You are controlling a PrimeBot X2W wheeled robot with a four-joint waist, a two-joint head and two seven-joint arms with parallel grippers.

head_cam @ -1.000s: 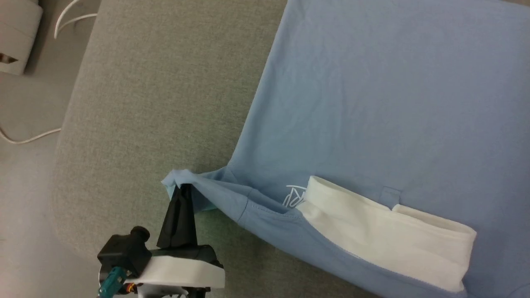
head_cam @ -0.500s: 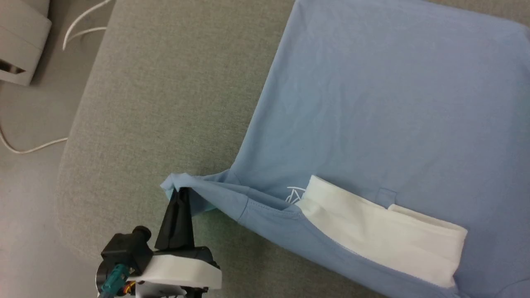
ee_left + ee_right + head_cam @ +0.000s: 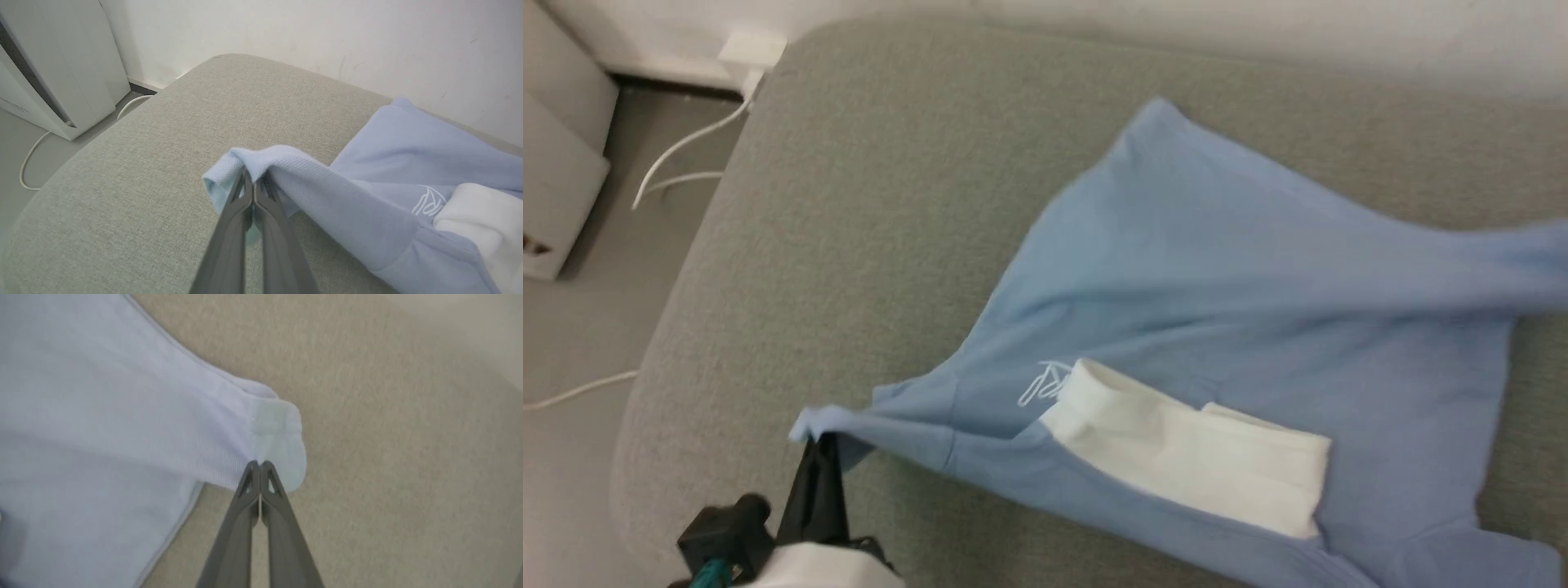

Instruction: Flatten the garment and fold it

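Head view, then each wrist view: the garment point(image 3: 1217, 286) is pinched at two edges over a grey cushion point(image 3: 866, 204).
From the head, the left gripper point(image 3: 818, 445) is seen pressed together on a bunched sleeve end, with the shirt spread beyond it to its right and the white collar point(image 3: 1192, 465) folded across the chest. From the left wrist, a white appliance point(image 3: 61, 69) by the wall is added; the script logo point(image 3: 427, 202), half covered, cannot be read. From the right wrist, the right gripper point(image 3: 260, 465) is shown clamped on a pale hem corner, with the fabric stretching away to its left.
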